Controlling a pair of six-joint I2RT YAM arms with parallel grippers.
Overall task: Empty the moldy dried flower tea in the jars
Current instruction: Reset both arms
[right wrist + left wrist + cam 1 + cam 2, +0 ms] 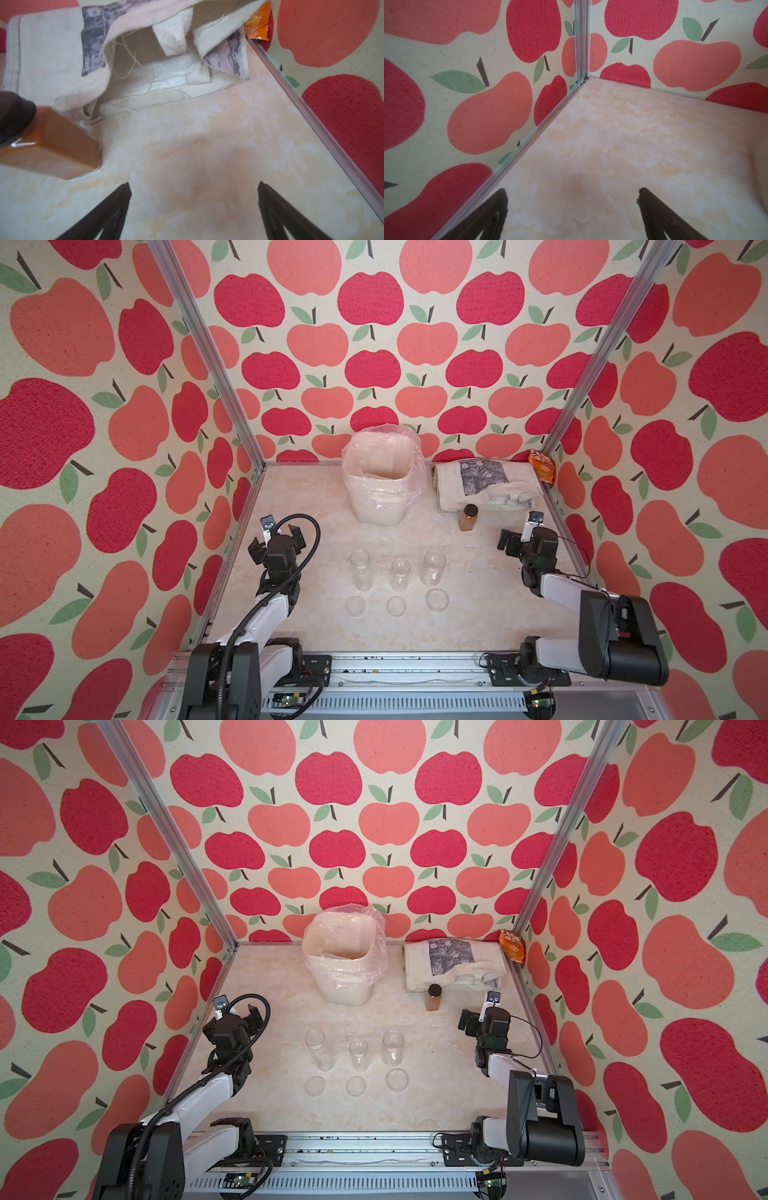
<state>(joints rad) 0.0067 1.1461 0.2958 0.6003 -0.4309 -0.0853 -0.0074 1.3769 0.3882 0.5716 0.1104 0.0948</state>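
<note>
Both my left end effector [572, 193] and right end effector [194, 185] gape wide, gripping nothing; the three jars [400, 574] stand in a row on the surface [311, 626] (lids [395, 605] lying flat just in front), between my arms.

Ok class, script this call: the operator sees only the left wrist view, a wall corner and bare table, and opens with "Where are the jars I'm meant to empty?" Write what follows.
Observer: Three clear jars stand upright in a row mid-table.
Operator: Are they capped?
Observer: No. Their lids lie flat on the table, one in front of each jar, on the robot's side.
Operator: Where would I tip them out?
Observer: A white bin with a clear plastic liner stands behind the row, near the back wall.
</note>
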